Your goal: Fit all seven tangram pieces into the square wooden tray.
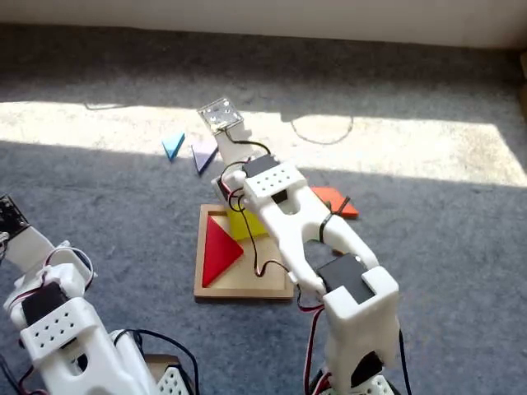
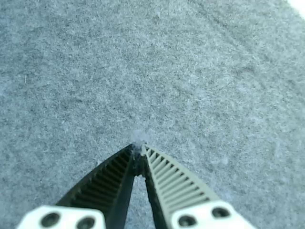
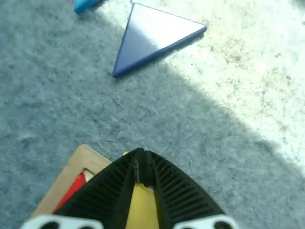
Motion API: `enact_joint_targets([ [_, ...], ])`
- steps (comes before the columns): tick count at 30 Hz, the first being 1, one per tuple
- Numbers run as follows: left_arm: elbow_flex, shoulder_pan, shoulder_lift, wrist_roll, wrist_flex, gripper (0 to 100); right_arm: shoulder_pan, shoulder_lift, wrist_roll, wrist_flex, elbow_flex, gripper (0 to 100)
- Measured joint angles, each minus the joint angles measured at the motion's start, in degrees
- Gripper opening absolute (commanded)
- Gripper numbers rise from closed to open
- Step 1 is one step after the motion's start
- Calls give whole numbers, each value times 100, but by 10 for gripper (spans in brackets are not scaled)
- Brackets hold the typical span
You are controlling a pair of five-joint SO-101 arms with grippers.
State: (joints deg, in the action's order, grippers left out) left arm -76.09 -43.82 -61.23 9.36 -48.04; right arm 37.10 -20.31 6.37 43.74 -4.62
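The square wooden tray [image 1: 247,288] lies on the grey carpet with a red triangle [image 1: 218,247] inside on its left side. My right arm [image 1: 280,206] stretches over the tray's far edge. The right gripper [image 3: 138,155] hangs at the tray's far corner [image 3: 71,176], shut above a yellow piece [image 3: 140,207] that shows between its fingers. That yellow piece [image 1: 247,224] sits at the tray's far edge. A lilac triangle [image 1: 203,152] and a small blue triangle [image 1: 173,146] lie beyond the tray at the edge of the sunlight. My left gripper [image 2: 139,151] is shut over bare carpet.
An orange piece [image 1: 333,200] lies to the right of the tray, partly behind the right arm. The left arm [image 1: 49,321] stays at the near left corner. A sunlit band crosses the carpet beyond the tray, where a thin cable [image 1: 321,132] lies.
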Motion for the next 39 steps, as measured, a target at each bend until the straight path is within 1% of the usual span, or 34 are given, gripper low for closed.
enact_joint_targets([
  [4,0,0,0,0,0,5,149,0,0,0,0,5],
  [17,0,0,0,0,0,5,281,0,0,18,-229,5],
  [25,0,0,0,0,0,5,246,141,-9,941,-193,5],
  [30,0,0,0,0,0,5,-193,1143,-9,1468,-202,5],
  [34,0,0,0,0,0,5,-747,1987,-9,1741,-316,10],
  [39,0,0,0,0,0,5,-1468,2470,-9,1820,-879,12],
])
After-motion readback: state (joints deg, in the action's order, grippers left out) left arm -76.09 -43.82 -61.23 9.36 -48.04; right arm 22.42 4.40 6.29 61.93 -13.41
